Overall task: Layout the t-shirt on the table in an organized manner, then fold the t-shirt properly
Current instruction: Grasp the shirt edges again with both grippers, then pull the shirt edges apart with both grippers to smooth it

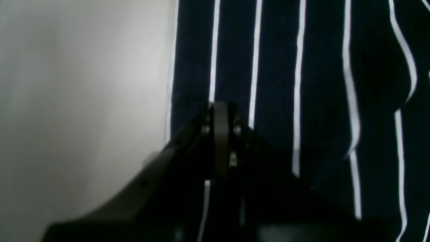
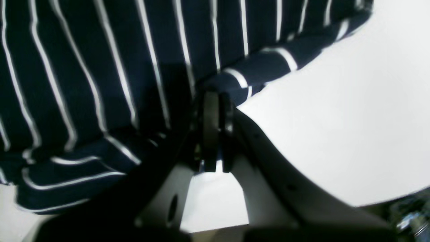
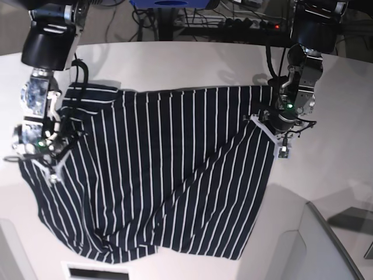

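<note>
The dark navy t-shirt (image 3: pixel 163 169) with thin white stripes lies spread across the white table (image 3: pixel 175 64), creased diagonally through its middle and bunched at its near hem. My left gripper (image 3: pixel 278 143) is at the shirt's right edge in the base view. In the left wrist view the left gripper (image 1: pixel 220 107) is shut, its tips set into the t-shirt (image 1: pixel 302 67) one stripe in from the edge. My right gripper (image 3: pixel 49 169) is at the shirt's left edge. Close up, the right gripper (image 2: pixel 215 95) is shut on a rolled fold of the t-shirt (image 2: pixel 84 67).
A power strip and cables (image 3: pixel 250 23) run behind the table's far edge. A grey raised panel (image 3: pixel 332 245) stands at the near right corner. Bare table (image 2: pixel 352 117) lies outside the shirt's edge by the right gripper, and bare table (image 1: pixel 84 84) by the left gripper.
</note>
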Motion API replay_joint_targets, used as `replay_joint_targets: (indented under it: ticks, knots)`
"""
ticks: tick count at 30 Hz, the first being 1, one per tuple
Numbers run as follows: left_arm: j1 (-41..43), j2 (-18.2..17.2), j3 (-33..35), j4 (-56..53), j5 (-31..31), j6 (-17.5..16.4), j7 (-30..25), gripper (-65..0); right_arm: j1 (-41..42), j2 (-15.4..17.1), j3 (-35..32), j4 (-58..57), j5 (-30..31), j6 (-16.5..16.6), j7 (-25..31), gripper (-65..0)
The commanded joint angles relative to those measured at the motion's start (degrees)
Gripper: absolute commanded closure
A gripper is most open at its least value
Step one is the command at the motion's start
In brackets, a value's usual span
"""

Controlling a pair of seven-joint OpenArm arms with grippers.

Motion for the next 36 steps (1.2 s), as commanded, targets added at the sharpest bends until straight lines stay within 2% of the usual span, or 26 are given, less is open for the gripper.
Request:
replay_joint_targets:
  ticks: [1, 6, 10, 12, 15, 17, 19, 21, 24, 26, 29, 31, 33, 36]
  knots:
    - [-0.53, -0.66, -0.28, 0.71, 0.15, 0.37, -0.38, 0.0, 2.52, 0.04, -1.92, -0.88, 0.07, 0.01, 0.54, -0.2]
    - [-0.44, -0.66, -0.10, 0.71, 0.15, 0.37, -0.38, 0.0, 8.41, -2.51, -5.61, -11.43, -0.02, -0.34, 1.16, -0.2]
    - [-0.44, -0.57, 0.16, 0.71, 0.15, 0.37, -0.38, 0.0, 12.28, -4.89, -5.70, -16.62, -0.02, -4.29, 3.79, -1.1]
    - [-0.44, -0.48, 0.16, 0.71, 0.15, 0.37, -0.38, 0.0, 13.42, -5.85, -6.40, -17.41, -0.02, -4.47, 3.70, -5.6]
    - [-0.44, -0.48, 0.25, 0.62, 0.15, 0.37, -0.38, 0.0, 13.42, -6.12, -10.71, -14.77, 0.07, -4.47, 2.03, -19.7]
    - [-0.44, -0.57, 0.25, 0.62, 0.15, 0.37, -0.38, 0.0, 10.96, -5.77, -11.41, -8.71, 0.07, -4.38, 1.95, -26.3]
    - [-0.44, -0.66, -0.10, 0.62, 0.15, 0.37, -0.38, 0.0, 7.45, -4.89, -9.83, -0.09, 0.07, -4.38, 2.12, -30.6]
    - [-0.44, -0.66, -0.28, 0.62, 0.15, 0.37, -0.38, 0.0, 3.84, -3.74, -6.84, 6.41, 0.16, -4.38, 2.03, -31.4]
    - [-0.44, -0.74, -0.28, 0.62, 0.15, 0.37, -0.38, 0.0, -0.47, -3.92, 3.09, 10.02, 0.60, -4.29, 2.39, -31.4]
    - [-0.44, -0.74, -0.28, 0.62, 0.15, 0.37, -0.38, 0.0, -3.10, -4.27, 11.36, 10.02, 5.96, -4.21, 3.62, -31.4]
    - [-0.44, -0.74, -0.28, 0.62, 0.15, 0.37, -0.38, 0.0, -8.03, -3.92, 20.24, 10.02, 18.97, -3.06, 5.55, -31.4]
    - [-0.44, -0.74, -0.28, 0.62, 0.15, 0.37, -0.38, 0.0, -11.37, -2.16, 21.20, 9.93, 26.79, -1.04, 5.55, -31.4]
    - [-0.53, -0.74, -0.36, 0.62, 0.15, 0.37, -0.38, 0.0, -13.56, -1.28, 19.89, 9.93, 31.81, -0.51, 5.55, -31.2]
    - [-0.53, -0.74, -0.36, 0.62, 0.15, 0.37, -0.38, 0.0, -14.18, -0.93, 18.66, 9.67, 32.95, -0.51, 5.81, -31.2]
